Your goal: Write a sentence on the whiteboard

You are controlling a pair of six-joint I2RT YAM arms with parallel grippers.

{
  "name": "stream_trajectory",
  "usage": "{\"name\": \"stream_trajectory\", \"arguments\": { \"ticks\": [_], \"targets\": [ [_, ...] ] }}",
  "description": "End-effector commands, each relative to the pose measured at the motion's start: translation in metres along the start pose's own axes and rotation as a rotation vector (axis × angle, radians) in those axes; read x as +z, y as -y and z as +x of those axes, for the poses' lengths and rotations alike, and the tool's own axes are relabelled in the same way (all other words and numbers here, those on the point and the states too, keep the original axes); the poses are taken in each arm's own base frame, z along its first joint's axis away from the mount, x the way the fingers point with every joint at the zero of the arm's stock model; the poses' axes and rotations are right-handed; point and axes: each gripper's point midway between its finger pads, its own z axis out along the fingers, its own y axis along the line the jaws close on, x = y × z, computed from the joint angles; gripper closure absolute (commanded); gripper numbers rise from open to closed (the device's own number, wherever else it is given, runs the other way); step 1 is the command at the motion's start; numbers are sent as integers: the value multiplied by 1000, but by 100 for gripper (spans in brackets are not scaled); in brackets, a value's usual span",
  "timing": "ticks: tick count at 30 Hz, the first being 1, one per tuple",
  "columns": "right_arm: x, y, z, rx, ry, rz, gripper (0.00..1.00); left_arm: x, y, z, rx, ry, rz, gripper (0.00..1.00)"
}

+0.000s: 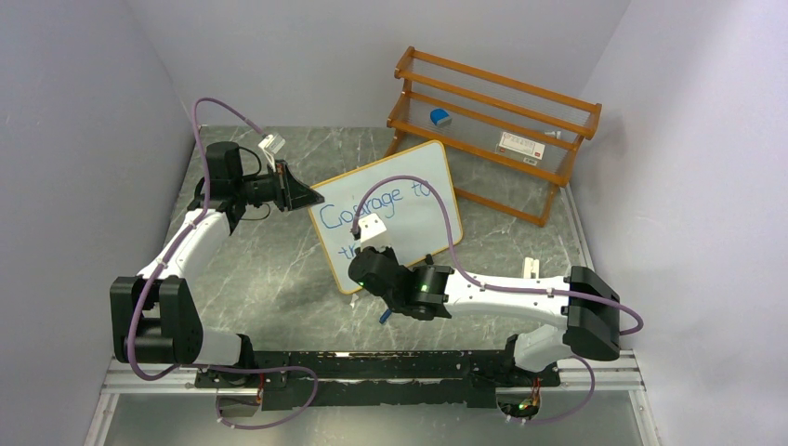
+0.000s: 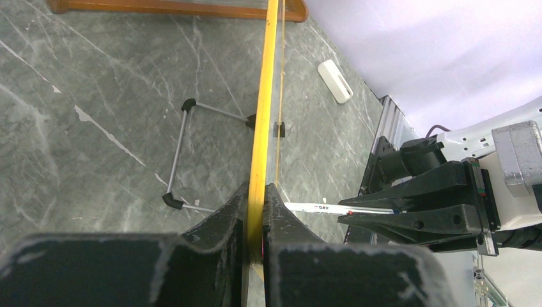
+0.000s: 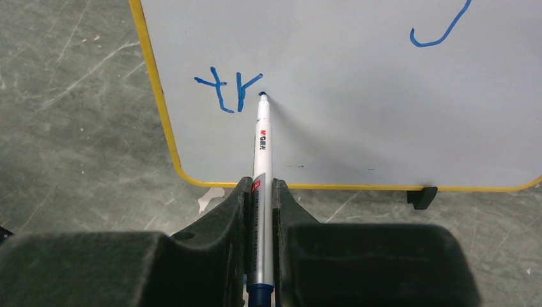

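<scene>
right gripper (image 3: pixel 260 185): closed on the marker (image 3: pixel 261 141), whose barrel is pinched between two black, foam-textured pads.
marker: a slim silver-white barrel with a blue tip, which is set against the whiteboard (image 3: pixel 358 96) just right of the last blue stroke.
left gripper (image 2: pixel 255 192): clamped on the thin yellow-orange frame at the whiteboard's left edge, so the panel is seen edge-on between the fingers.
whiteboard: a smooth white rectangle with rounded corners and small black clip feet. It is propped upright near the middle of the worktop (image 1: pixel 269 279), toward its far edge.
sentence (image 3: pixel 228 91): blue handwriting. "Courage to" is written on the upper line and "tr" on the lower, near the bottom left corner.
worktop: a grey, veined, marble-patterned surface.
rack (image 1: pixel 492 121): orange wooden rails, placed toward the worktop's far right corner, behind the whiteboard.
</scene>
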Motion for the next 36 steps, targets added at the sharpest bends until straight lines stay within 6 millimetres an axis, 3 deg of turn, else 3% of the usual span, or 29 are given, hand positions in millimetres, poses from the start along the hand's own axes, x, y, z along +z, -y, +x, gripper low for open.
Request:
{"name": "stream_trajectory", "arguments": {
  "ticks": [1,23,36],
  "targets": [
    [4,10,-3,19,12,43,100,8,-12,20,-27,-53,-54,95],
    [1,17,20,8,-53,50,100,9,-13,21,-29,-54,-56,95],
    [-8,24,-2,40,18,61,100,9,-13,21,-30,-54,-57,95]
  ]
}}
